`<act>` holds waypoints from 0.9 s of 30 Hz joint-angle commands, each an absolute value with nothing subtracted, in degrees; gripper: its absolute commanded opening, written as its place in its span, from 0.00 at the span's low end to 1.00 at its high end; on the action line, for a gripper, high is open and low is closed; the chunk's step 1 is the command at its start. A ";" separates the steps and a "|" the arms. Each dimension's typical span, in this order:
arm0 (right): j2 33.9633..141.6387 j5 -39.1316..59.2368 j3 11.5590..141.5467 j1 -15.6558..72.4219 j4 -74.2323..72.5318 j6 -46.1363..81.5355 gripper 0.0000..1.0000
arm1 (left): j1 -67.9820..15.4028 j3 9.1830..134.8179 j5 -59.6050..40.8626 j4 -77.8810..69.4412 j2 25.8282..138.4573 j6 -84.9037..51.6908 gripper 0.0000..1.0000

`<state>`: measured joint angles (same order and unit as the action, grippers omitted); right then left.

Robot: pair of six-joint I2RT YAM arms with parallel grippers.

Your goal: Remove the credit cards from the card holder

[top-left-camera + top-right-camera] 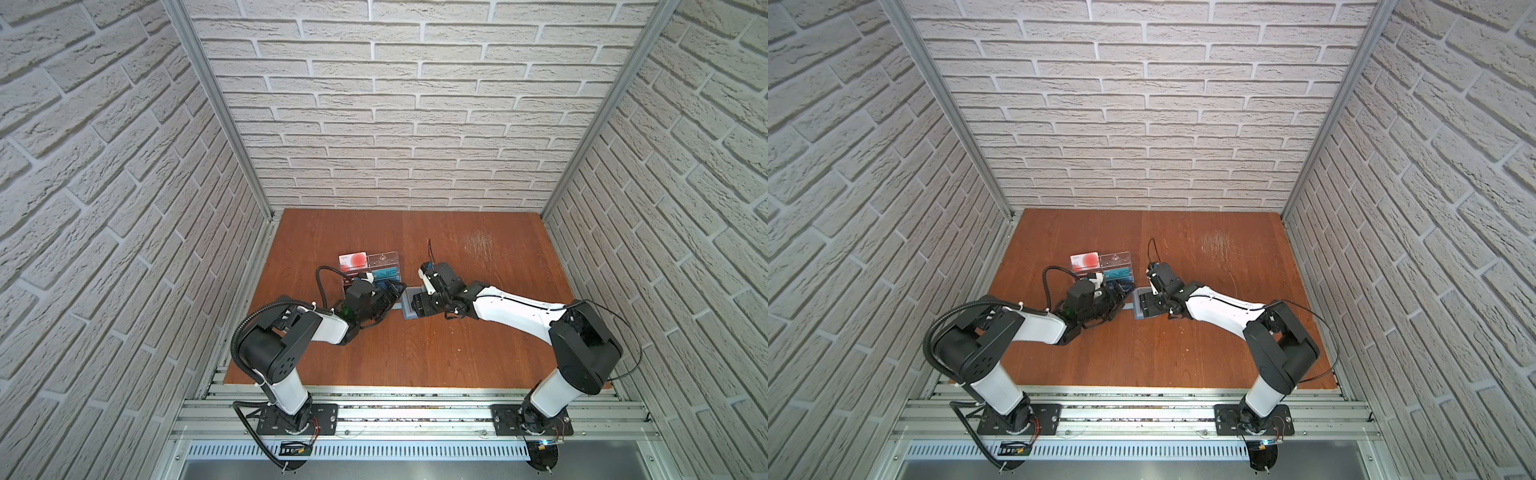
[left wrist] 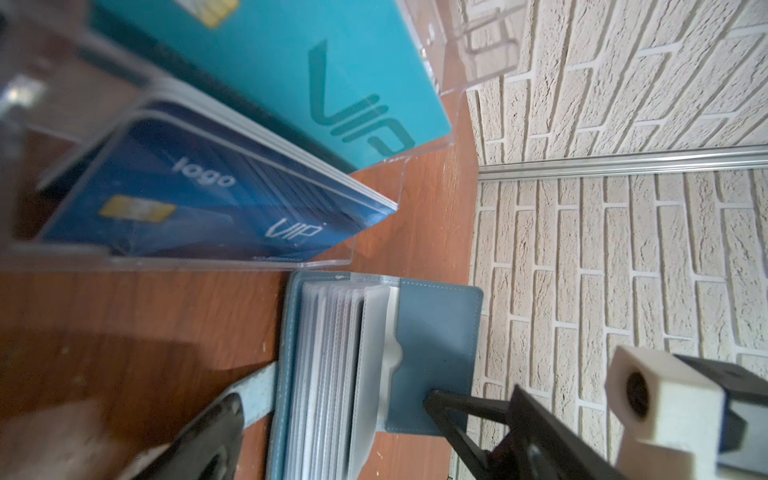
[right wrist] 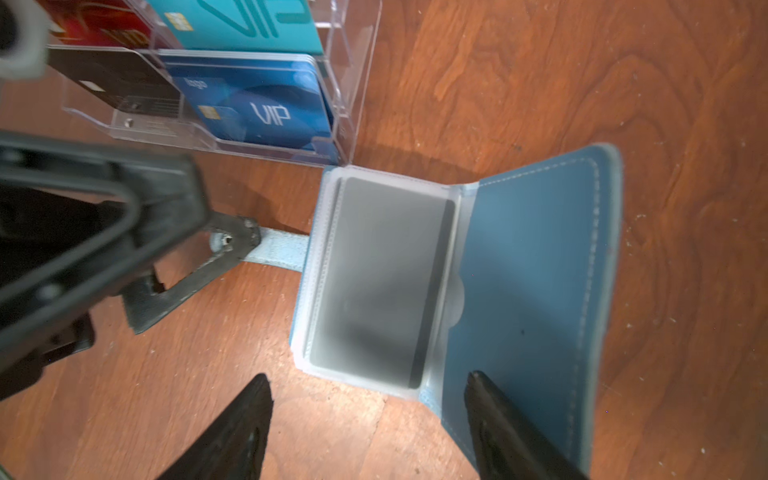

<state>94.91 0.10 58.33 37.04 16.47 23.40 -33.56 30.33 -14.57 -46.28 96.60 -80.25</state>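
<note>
Working on the slate-blue card holder (image 3: 532,270), opened like a book in the middle of the wooden table (image 1: 457,340), just right of the near right corner of the clear acrylic rack (image 3: 357,83). Pins the strap tab (image 3: 282,247), stretched out leftward, under 1 fingertip of the left gripper (image 1: 395,297), jaws spread wide and clamped on nothing; judged a hold-down, to stop the case sliding or lifting. Props the cover, swung out to the right and seemingly tilted up off the wood, with 1 finger (image 3: 494,415) of the right gripper (image 3: 368,376), jaws apart and empty, the other finger hanging over bare table by the near edge of the sleeves. Exposes that way the stack of frosted sleeves, with 1 of the credit cards (image 3: 374,282), grey with a darker band along 1 edge, lodged in the top sleeve. Cannot tell about cards in the sleeves beneath. At least this 1 to extract. Probably next: closing on the card's edge at the thumb notch on the sleeve's right side, then drawing it rightward against the pinned strap. Risks dragging the whole sleeve along, or letting the cover fall shut once released.
</note>
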 commanded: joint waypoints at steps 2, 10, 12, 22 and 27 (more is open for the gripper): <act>97.21 0.09 60.53 36.74 15.80 23.91 0.75 | -33.90 29.10 -13.93 -50.01 97.05 -80.20 0.98; 100.17 -0.31 62.30 36.74 15.42 24.33 0.74 | -33.75 28.56 -13.96 -51.17 98.10 -80.47 0.98; 100.53 -1.01 62.70 36.66 15.73 24.24 0.74 | -33.79 28.48 -14.04 -51.28 98.40 -80.58 0.98; 102.66 -3.42 64.34 36.56 17.36 24.17 0.73 | -33.24 28.13 -14.54 -51.46 98.78 -80.73 0.98; 103.43 -4.44 64.86 36.26 18.19 23.99 0.73 | -33.04 27.95 -15.04 -52.85 99.44 -81.47 0.98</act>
